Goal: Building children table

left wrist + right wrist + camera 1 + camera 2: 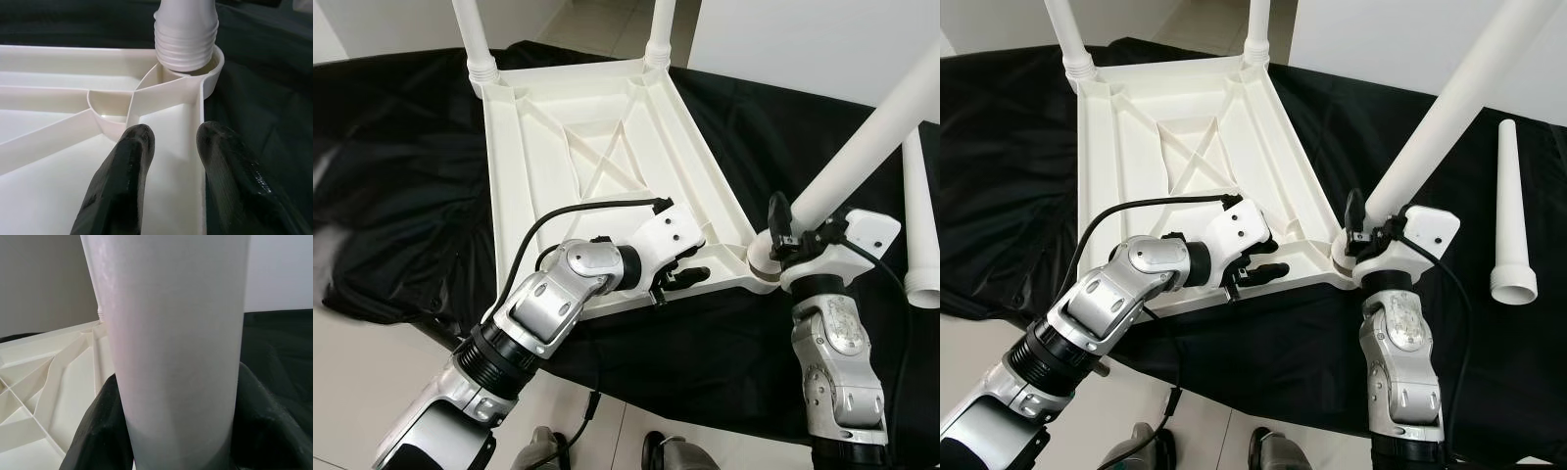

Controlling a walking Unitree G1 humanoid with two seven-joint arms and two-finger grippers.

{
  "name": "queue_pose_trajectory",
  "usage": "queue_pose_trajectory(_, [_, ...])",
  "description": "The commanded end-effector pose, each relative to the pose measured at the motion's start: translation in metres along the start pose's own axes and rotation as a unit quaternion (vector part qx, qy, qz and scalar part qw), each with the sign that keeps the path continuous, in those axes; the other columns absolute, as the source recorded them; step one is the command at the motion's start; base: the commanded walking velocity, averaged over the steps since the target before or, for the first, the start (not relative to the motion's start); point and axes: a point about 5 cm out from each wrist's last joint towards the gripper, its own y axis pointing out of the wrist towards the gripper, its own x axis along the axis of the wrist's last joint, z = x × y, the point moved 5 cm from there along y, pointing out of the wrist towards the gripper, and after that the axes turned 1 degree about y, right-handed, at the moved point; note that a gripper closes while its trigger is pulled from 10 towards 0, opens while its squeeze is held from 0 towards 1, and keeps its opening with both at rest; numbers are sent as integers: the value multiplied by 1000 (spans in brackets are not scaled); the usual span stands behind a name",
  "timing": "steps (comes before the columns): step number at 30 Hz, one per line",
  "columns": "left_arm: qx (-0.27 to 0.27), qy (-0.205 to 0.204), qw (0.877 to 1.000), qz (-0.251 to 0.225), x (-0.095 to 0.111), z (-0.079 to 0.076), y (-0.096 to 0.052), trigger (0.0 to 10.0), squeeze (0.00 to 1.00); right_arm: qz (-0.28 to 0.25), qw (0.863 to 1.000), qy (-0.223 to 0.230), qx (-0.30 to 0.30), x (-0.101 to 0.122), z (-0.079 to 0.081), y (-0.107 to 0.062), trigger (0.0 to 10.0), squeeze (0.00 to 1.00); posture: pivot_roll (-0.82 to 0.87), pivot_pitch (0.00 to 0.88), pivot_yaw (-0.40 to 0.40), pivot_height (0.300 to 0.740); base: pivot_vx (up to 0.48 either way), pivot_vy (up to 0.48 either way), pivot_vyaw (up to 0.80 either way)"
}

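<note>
Right gripper (783,235) clamps a white leg (862,142) at the upturned tabletop (597,147)'s near right corner socket (208,73) — left gripper (677,279), narrowly open, braces the rim. Next: twist it home.

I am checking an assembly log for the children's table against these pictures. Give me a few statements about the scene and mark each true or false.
1. The white tabletop lies underside up on a black cloth. True.
2. The right gripper is shut on a table leg set at the near right corner socket. True.
3. All four legs are already fitted. False: one loose leg lies on the cloth to the right, and the near left corner has none.
4. The left gripper holds a leg. False: its fingers are open, straddling the tabletop's edge wall near the corner socket.
5. Two legs stand at the far corners. True.
</note>
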Motion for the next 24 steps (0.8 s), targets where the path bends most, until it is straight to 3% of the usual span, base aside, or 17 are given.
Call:
queue_pose_trajectory(1, [-15,-4,1000,-8,1,-4,0,10000,0,21,1000,-6,3,-8,0,-5,10000,0,24,174,-40,740,0,0,0])
queue_pose_trajectory(14, [-18,-22,999,-38,13,-9,0,10000,0,48,999,-26,2,-23,-9,-13,10000,0,34,167,-42,740,0,0,0])
queue_pose_trajectory(24, [-17,-24,999,-39,13,-10,0,10000,0,55,997,-32,39,-30,-3,-17,10000,0,34,164,-45,740,0,0,0])
